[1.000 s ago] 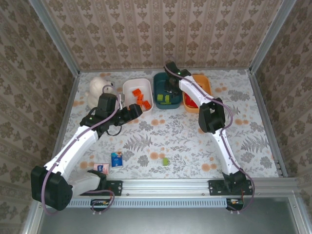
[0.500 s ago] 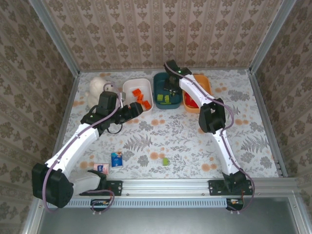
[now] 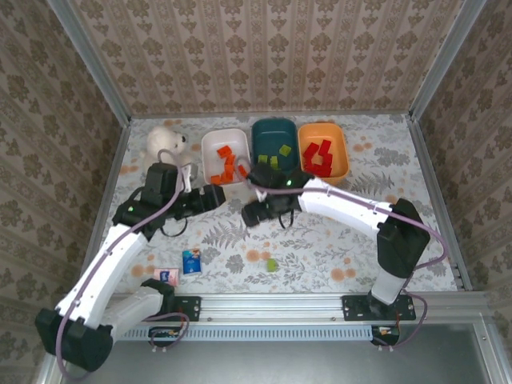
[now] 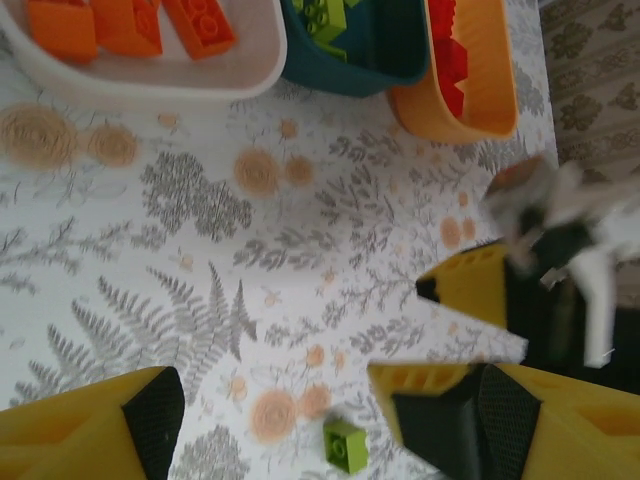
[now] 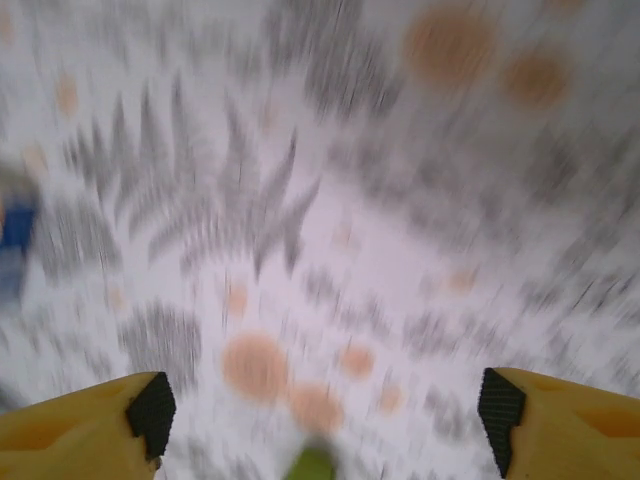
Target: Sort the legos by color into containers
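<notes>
Lime-green was the one colour not fully sorted: a single loose brick [image 3: 272, 264] lay on the tabletop [image 3: 416, 184], lower centre of the top view, so I judged the task nearly done, with that one piece left for the teal tub [image 3: 274, 132]. Three tubs stood in a row at upper centre: the white tub [image 3: 228, 136] held orange bricks [image 3: 227, 160], the teal one green bricks [image 3: 268, 163], the orange tub [image 3: 324, 130] red bricks [image 3: 318, 156], each a handful too small to count surely. Both pincers were spread and empty: the left pincer [image 4: 290, 410] up-left of the loose brick, the right pincer [image 5: 320, 410] near it, its view blurred.
</notes>
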Controlling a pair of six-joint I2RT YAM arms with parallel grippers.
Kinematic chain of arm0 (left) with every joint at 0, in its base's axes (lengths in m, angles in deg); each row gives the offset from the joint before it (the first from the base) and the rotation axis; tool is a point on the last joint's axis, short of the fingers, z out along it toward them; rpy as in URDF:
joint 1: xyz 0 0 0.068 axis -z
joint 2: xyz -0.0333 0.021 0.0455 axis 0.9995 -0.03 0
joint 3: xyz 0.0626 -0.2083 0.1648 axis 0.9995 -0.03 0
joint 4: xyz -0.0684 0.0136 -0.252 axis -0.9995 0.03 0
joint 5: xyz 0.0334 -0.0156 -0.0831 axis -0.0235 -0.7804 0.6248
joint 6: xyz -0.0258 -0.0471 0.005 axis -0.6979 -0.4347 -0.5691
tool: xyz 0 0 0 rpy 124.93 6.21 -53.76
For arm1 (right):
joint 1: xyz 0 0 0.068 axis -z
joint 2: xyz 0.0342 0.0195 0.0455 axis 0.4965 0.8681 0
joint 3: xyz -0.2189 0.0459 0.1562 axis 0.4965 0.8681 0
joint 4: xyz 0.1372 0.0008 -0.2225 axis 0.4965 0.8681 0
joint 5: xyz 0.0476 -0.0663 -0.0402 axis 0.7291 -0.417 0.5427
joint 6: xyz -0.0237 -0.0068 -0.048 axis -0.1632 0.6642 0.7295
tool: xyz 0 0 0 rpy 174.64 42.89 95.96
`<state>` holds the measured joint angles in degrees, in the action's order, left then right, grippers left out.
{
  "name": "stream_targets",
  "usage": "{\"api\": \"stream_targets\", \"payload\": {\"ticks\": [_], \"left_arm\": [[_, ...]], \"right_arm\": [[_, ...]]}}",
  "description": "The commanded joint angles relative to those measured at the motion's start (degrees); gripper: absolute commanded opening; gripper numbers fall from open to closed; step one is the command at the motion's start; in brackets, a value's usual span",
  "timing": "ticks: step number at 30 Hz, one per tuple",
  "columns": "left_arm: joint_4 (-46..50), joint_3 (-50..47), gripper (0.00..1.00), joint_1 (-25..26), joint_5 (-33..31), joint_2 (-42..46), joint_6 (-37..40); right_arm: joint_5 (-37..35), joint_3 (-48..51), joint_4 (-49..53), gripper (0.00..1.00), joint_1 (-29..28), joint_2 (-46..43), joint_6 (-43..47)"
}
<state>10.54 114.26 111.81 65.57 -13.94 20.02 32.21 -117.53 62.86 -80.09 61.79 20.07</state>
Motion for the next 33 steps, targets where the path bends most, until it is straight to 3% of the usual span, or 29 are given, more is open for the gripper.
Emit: {"api": "stream_targets", "payload": {"ticks": [1,7,13,29,33], "left_arm": [[7.6,-3.1,0.81,-0.5,1.5,4.2,1.5],[8.7,-5.4,0.81,-0.5,2.3,8.0,-0.5],[9.0,-4.9,0.81,-0.5,3.1,8.2,-0.3],[10.1,-9.3,0.81,-0.4,8.9,13.7,-2.3],[10.0,-9.9,0.81,-0.4,9.2,14.5,-2.8]], "right_arm": [[4.5,4.4,5.1,0.85,-2.0,-2.0,0.6],[10.8,7.8,8.5,0.85,-4.4,0.5,-6.8],[14.3,8.6,6.6,0.72,-4.6,4.9,-11.6],[13.3,9.9,2.4,0.47,-5.4,9.3,-18.0],[12.0,10.3,2.2,0.36,-5.4,8.8,-18.5]]}}
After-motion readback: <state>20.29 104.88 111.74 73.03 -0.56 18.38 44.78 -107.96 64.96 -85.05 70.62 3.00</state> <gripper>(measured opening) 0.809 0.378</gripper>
